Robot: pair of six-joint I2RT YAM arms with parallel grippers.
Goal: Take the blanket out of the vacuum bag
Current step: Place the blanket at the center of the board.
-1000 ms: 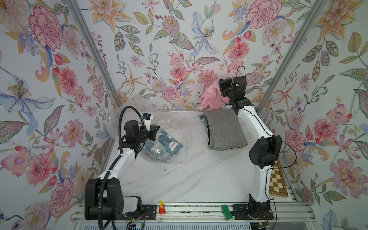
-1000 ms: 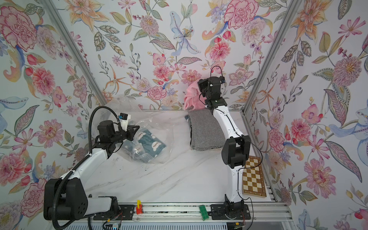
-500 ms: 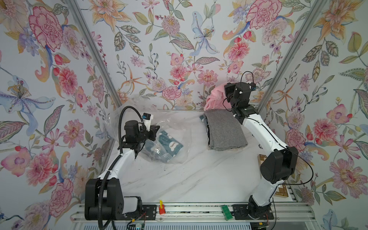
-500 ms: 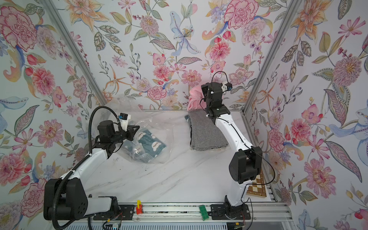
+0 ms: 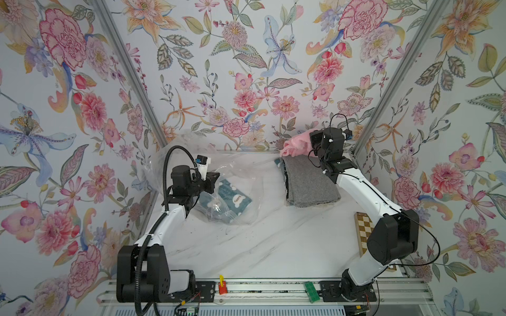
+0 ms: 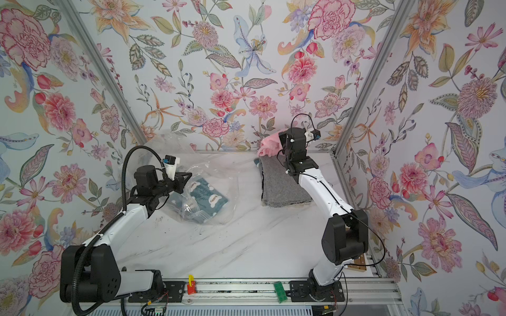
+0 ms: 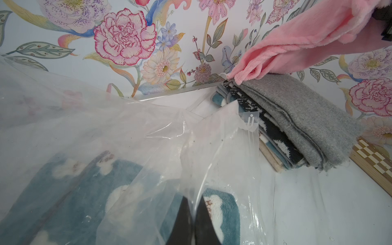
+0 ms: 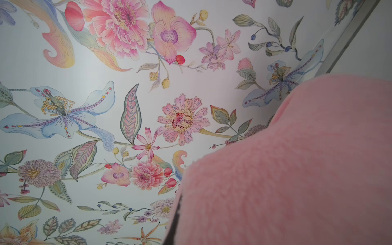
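Counter [image 5: 273,240]: white marble look, dark specks toward its left half. Folded stack [image 5: 309,183] sits on the counter's far right part, gray layer on top. The left wrist view shows black-and-white knit, blue and beige layers under it. Checkerboard [image 5: 362,232] lies flat along the counter's right edge, partly hidden. Floral wallpaper [image 5: 246,68] covers the three walls around the counter, with aluminium posts [image 5: 131,82] at its two far corners. Rail [image 5: 260,290] along the counter's near edge carries a red-yellow clip [image 5: 222,286] and a green block [image 5: 311,292].
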